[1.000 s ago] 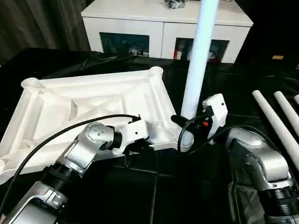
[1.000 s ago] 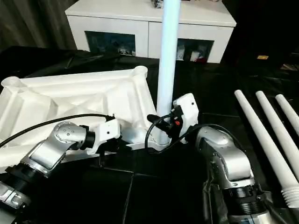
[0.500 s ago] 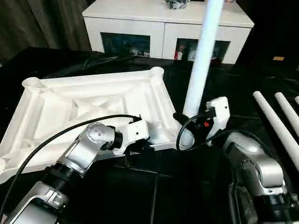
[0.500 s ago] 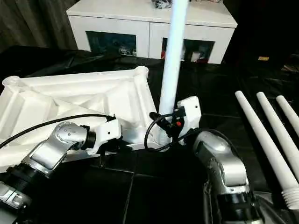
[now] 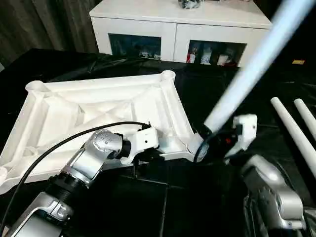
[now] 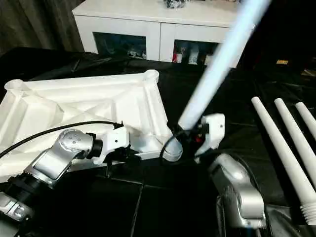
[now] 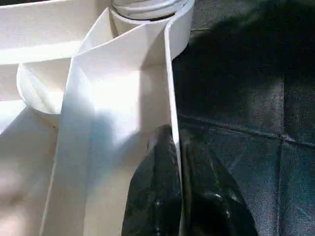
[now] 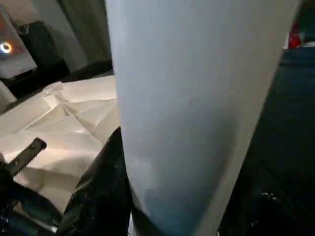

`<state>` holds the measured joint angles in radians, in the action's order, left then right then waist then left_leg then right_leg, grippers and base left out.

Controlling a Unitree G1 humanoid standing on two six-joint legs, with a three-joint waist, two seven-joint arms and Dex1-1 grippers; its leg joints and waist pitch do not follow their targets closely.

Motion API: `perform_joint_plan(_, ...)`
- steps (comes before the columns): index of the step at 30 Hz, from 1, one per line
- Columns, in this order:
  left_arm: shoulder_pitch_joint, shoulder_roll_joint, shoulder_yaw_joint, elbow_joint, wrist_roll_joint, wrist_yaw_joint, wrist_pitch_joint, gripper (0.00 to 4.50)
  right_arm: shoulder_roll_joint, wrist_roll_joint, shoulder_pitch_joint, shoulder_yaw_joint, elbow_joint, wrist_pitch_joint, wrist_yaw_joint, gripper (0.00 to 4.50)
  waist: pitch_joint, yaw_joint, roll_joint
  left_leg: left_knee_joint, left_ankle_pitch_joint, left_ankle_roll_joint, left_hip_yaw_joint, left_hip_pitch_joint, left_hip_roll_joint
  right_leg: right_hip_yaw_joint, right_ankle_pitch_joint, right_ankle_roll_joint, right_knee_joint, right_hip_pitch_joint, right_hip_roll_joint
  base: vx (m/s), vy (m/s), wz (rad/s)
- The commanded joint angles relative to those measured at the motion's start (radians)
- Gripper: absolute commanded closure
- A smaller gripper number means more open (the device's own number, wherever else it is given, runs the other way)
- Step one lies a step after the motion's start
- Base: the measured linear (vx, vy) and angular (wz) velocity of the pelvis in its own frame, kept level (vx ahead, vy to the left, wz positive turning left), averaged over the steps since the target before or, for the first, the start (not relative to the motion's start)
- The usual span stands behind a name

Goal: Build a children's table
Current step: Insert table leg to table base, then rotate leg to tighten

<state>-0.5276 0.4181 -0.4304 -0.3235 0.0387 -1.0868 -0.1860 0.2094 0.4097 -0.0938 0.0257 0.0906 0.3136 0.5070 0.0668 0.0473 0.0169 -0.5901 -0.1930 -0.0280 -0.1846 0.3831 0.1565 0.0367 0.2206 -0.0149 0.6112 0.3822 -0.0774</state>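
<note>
Pinching the white ribbed plastic tabletop (image 5: 98, 108) rim, left gripper (image 7: 172, 162) clamps; right gripper (image 5: 210, 136) grips a tilted white tube leg (image 5: 247, 74) beside open black cloth (image 5: 217, 94).

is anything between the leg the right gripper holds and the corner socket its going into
Nothing visible. The right gripper holds the leg, tilted, with its lower end right at the corner socket of the tabletop.

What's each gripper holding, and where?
Left gripper pinches the tabletop rim near its corner socket. Right gripper holds a leg near its lower end.
</note>
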Motion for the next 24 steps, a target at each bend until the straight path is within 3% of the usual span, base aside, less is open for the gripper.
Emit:
perform_joint_plan(1,0.005,-0.007,0.026,-0.014,-0.012,0.021,0.02,4.5,0.037,-0.084,0.046,-0.065,-0.033,0.022,0.004,2.65,-0.037,-0.001,-0.014,0.096,-0.264,0.003,0.031,-0.021,0.078,-0.049,0.237,0.205,-0.086,-0.014,-0.08,0.0,0.0,0.0)
perform_joint_plan(10,0.001,-0.007,0.029,-0.016,-0.009,0.02,0.02,4.5,0.073,-0.138,0.011,-0.133,-0.034,0.045,0.019,2.65,-0.035,-0.003,-0.019,0.099,-0.279,-0.001,0.033,-0.02,0.078,-0.051,0.279,0.187,-0.09,-0.012,-0.081,0.0,0.0,0.0)
perform_joint_plan(17,0.001,-0.007,0.03,-0.015,-0.01,0.019,0.018,4.5,0.097,-0.121,-0.025,-0.15,-0.046,0.16,0.034,2.65,-0.035,-0.008,-0.019,0.099,-0.277,-0.004,0.034,-0.02,0.079,-0.051,0.269,0.191,-0.089,-0.013,-0.081,0.0,0.0,0.0)
perform_joint_plan(24,-0.003,-0.01,0.033,-0.024,-0.01,0.025,0.022,4.5,0.105,-0.158,-0.02,-0.173,-0.109,0.141,0.029,2.65,-0.034,-0.011,-0.019,0.104,-0.341,-0.034,0.037,-0.023,0.08,-0.053,0.323,0.175,-0.097,-0.007,-0.081,0.0,0.0,0.0)
